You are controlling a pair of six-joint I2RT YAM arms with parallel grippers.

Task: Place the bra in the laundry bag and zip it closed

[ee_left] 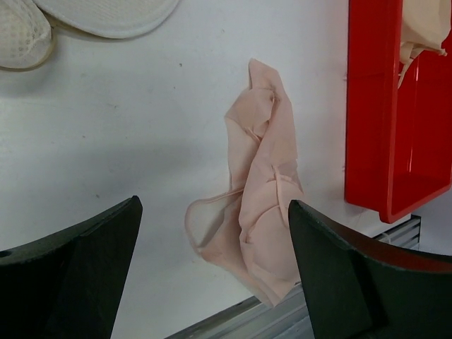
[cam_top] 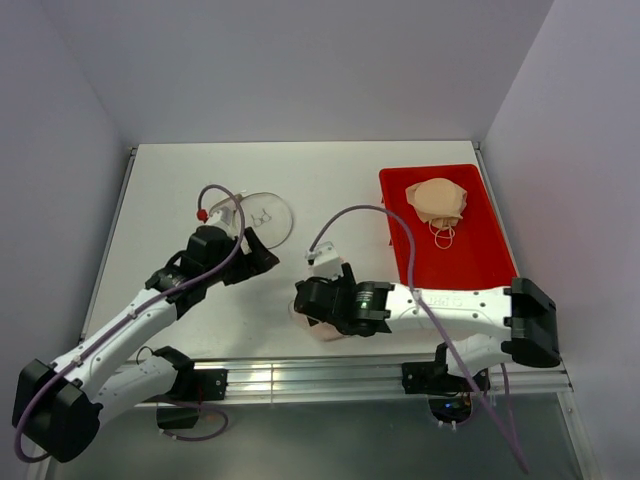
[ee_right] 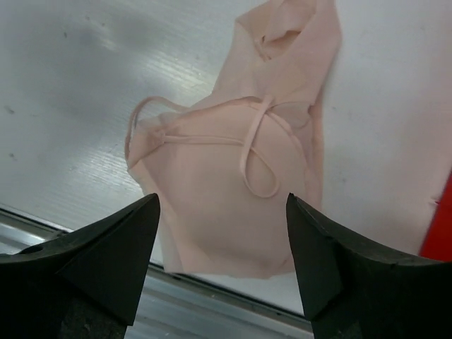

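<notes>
Room: plain pale walls (cam_top: 300,60) close in the workspace at the back and on both sides.
Surface: a white matte table (cam_top: 330,190) with fine ribbing and a few small dark specks visible up close.
Near edge: a metal rail (cam_top: 300,380) runs along the front of the table, where the arm bases are bolted.
Bra (ee_right: 233,183): pale pink. It lies crumpled on the table at the near edge, its lower hem reaching the rail and a thin strap looped over the cup. It is outside the bag.
Laundry bag (cam_top: 265,215): white mesh, lying flat on the table left of centre, well apart from the bra. Whether its zip is open cannot be told.
Red tray (cam_top: 470,260): on the right side of the table, holding a darker bra (cam_top: 438,200) at its far end.
Left pincer (ee_left: 213,208): released, jaws wide, grasping nothing. It sits just beside the bag and looks across at the bra.
Right pincer (ee_right: 222,201): released, jaws spread either side of the bra below it and not clamped on the fabric.
</notes>
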